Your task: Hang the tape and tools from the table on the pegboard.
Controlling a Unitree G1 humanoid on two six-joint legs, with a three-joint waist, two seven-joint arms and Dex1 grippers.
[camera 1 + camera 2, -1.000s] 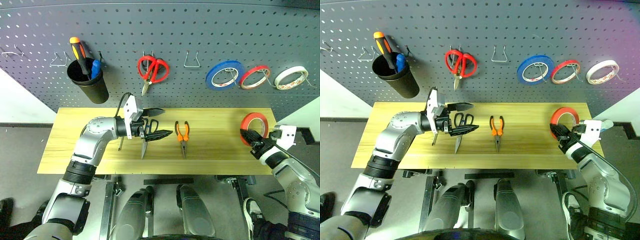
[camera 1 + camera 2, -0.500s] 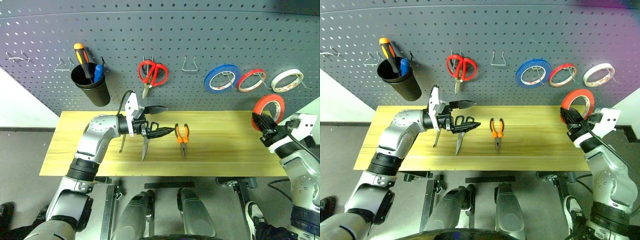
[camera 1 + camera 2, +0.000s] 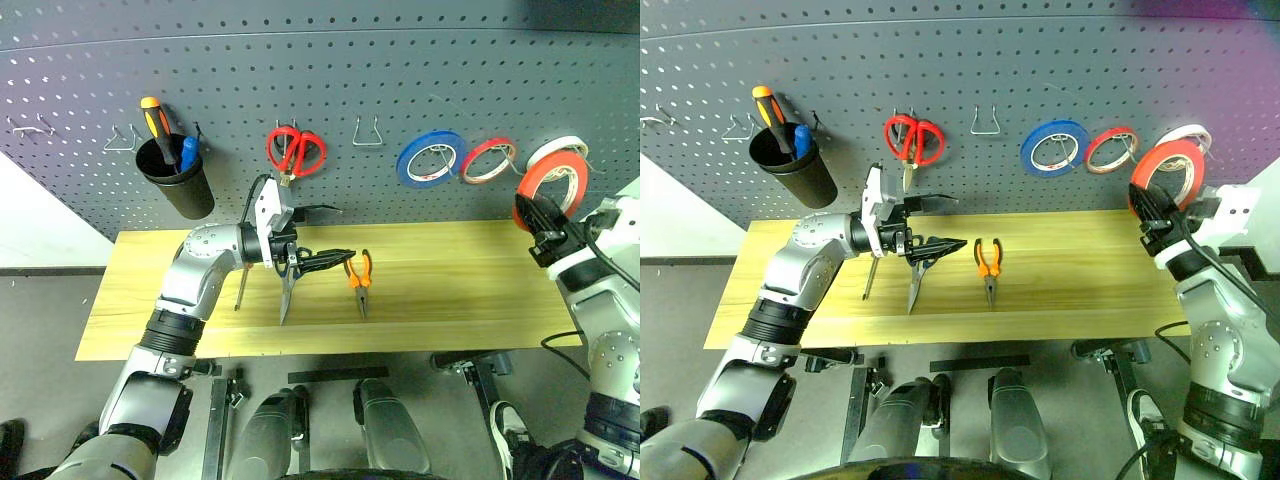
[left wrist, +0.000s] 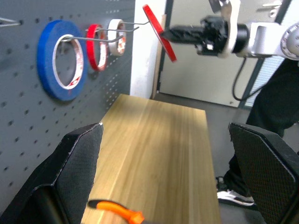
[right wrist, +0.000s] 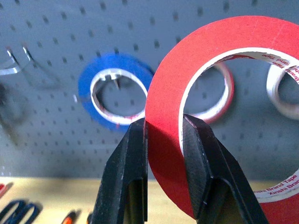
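Gripping the orange-red tape [image 3: 548, 186] by the lower edge of its ring, the right tool [image 3: 540, 222] holds the roll upright in front of the pegboard [image 3: 320, 80] at its right end, just beside the hung white roll [image 3: 556, 152] and red roll [image 3: 488, 160]. On the surface [image 3: 450, 280] lie the pliers [image 3: 360, 280], with the dark-handled scissors [image 3: 287, 290] and slim screwdriver [image 3: 243, 287] under the left tool [image 3: 318, 235], whose fingers stand wide apart and hold nothing.

From the left wrist, the tape shows edge-on, a thin red band clear of the board, near the tip of the wire hook [image 4: 122, 31] that carries the white roll; the blue roll [image 4: 60, 58] hangs nearer.

From the right wrist, two black fingers [image 5: 205, 168] clamp the ring's wall — one outside, one inside the core — with the board's rolls seen through and around the hole.

By the look of it the roll is light and stiff enough to keep its shape in a pinch, though the narrow band could swivel between the pads. Holding low on the ring leaves the upper arc free — the part that must pass over a hook.
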